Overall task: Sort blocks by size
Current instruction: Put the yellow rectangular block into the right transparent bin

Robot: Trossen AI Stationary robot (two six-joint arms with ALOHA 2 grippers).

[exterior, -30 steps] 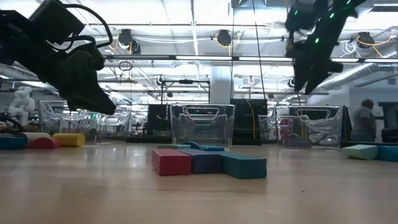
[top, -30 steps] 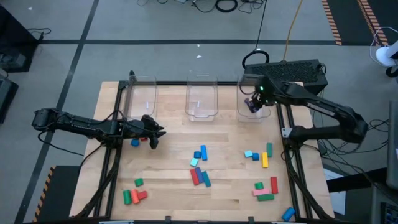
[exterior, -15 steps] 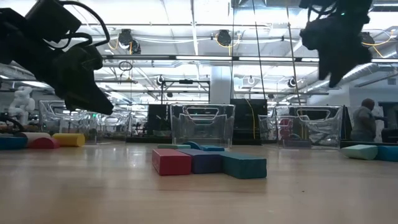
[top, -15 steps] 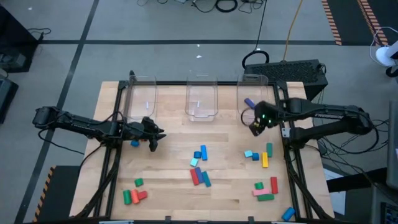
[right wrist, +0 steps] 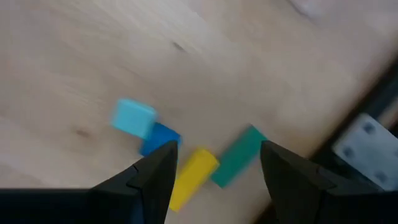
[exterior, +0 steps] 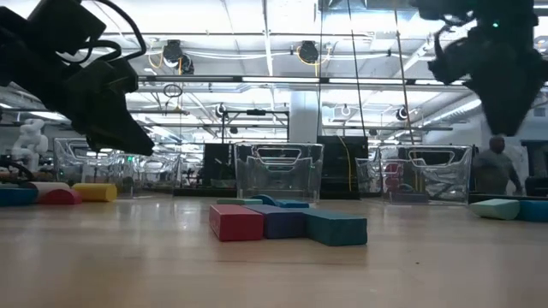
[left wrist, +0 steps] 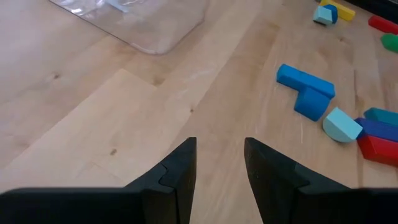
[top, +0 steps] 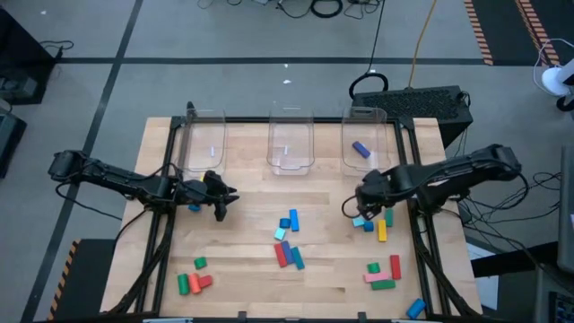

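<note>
Overhead, table-level, two close wrist views

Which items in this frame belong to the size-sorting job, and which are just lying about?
Job:
- loose blocks on the wooden table
- purple block already in the right bin
- left bin and middle bin
- left gripper, open, empty
- right gripper, open, above the light blue block

Lying about:
- black case behind the table
- floor cables

a: pretty bright in here, the ceiling strip lights point(exterior: 257, 79) do all the work and the table point(top: 251, 215) looks evenly lit, only soft shadows.

b: yeah, but the right wrist view is smeared, the yellow block point(right wrist: 189, 175) looks streaky. low view: near tabletop is out of focus.
</note>
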